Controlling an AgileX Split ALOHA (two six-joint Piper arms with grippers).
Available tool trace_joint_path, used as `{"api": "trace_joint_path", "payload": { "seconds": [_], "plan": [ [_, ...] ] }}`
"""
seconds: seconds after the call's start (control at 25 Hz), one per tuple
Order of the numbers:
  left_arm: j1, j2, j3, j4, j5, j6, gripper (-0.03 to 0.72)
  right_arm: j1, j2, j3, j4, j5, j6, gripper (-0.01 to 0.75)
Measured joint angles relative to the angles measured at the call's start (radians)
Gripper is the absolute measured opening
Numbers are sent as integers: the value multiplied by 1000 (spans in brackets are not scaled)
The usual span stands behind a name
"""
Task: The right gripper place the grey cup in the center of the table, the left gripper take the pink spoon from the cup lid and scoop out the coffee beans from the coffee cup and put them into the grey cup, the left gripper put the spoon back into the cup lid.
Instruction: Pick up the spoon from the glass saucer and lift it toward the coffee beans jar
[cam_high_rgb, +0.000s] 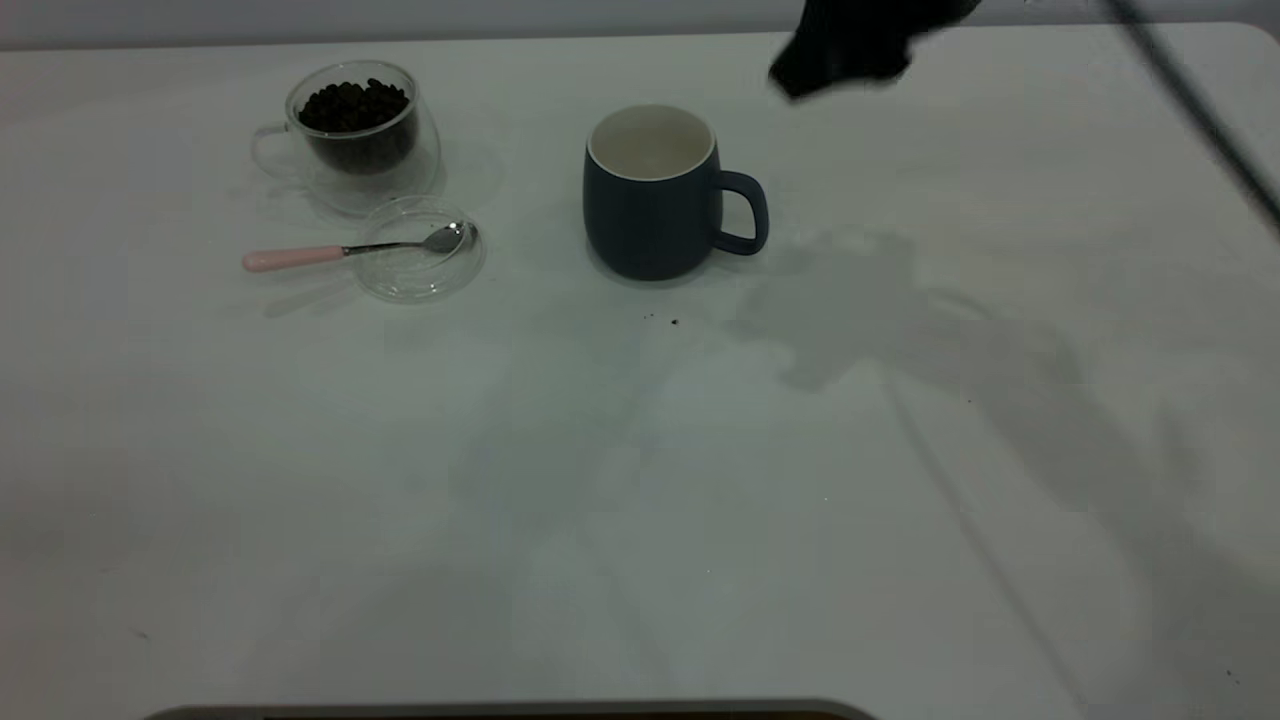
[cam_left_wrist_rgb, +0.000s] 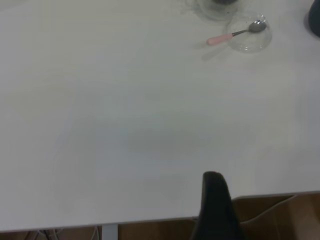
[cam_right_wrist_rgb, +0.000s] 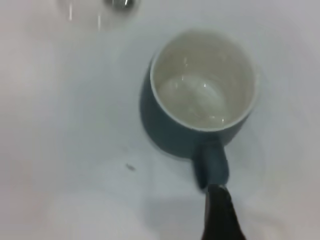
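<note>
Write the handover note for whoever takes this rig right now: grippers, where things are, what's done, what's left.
Right gripper: raised above the table's far edge, right of the grey cup, holding nothing visible; fingers unclear.
Left gripper: near the table edge, far from the items.
Grey cup: upright mid-table, empty, handle toward the right arm.
Pink spoon: bowl resting in the cup lid, handle sticking out.
Coffee cup: full of beans, behind the lid.
Done: cup placed.
Left: take spoon, scoop beans into grey cup, return spoon.
</note>
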Motion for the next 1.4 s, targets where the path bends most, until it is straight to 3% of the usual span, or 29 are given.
{"api": "trace_joint_path", "payload": {
  "seconds": [0.12, 0.24, 0.4, 0.6, 0.72, 1.0, 1.4],
  "plan": [
    [0, 0, 0, -1, 0, 1, 573, 0, -225, 163, -14, 20, 350, 505],
    [0, 0, 0, -1, 0, 1, 573, -2, -434, 289, -134, 128, 607, 505],
    [0, 0, 0, -1, 0, 1, 573, -2, -647, 412, -443, 373, 970, 505],
    [0, 0, 0, -1, 0, 1, 573, -2, -841, 444, -944, 749, 1459, 505],
    [0, 0, 0, -1, 0, 0, 573, -2, -989, 488, -1153, 850, 1636, 505],
    [0, 0, 0, -1, 0, 0, 573, -16, -1359, 647, -1238, 823, 1686, 503],
    [0, 0, 0, -1, 0, 0, 573, -234, -1752, 652, -1238, 818, 1686, 503]
  ]
}}
